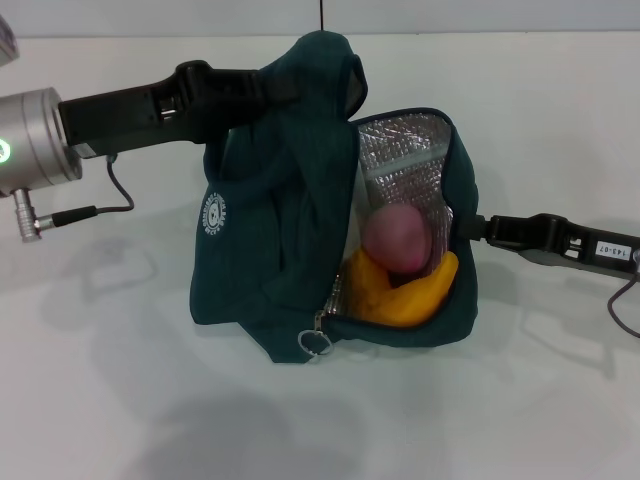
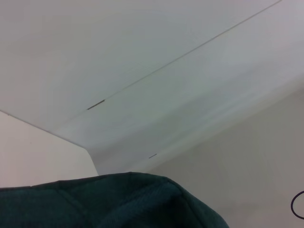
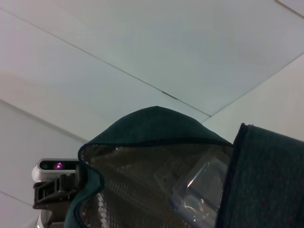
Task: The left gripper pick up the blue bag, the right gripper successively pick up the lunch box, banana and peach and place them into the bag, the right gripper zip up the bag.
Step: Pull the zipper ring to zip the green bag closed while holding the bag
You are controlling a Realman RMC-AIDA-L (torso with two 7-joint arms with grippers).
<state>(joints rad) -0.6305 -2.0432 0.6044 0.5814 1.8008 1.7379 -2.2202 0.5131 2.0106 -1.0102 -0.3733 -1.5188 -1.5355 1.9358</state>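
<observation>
Teal blue bag (image 1: 270, 250) gripped by left tool (image 1: 262, 92), right tool (image 1: 468, 228) at rim

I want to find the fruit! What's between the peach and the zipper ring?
The banana lies between the peach and the ring, seen in the head view.

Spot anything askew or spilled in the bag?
Nothing spilled. The blue bag, held up by the left gripper, gapes unzipped; the peach and banana sit inside. The right gripper is at its rim.
</observation>
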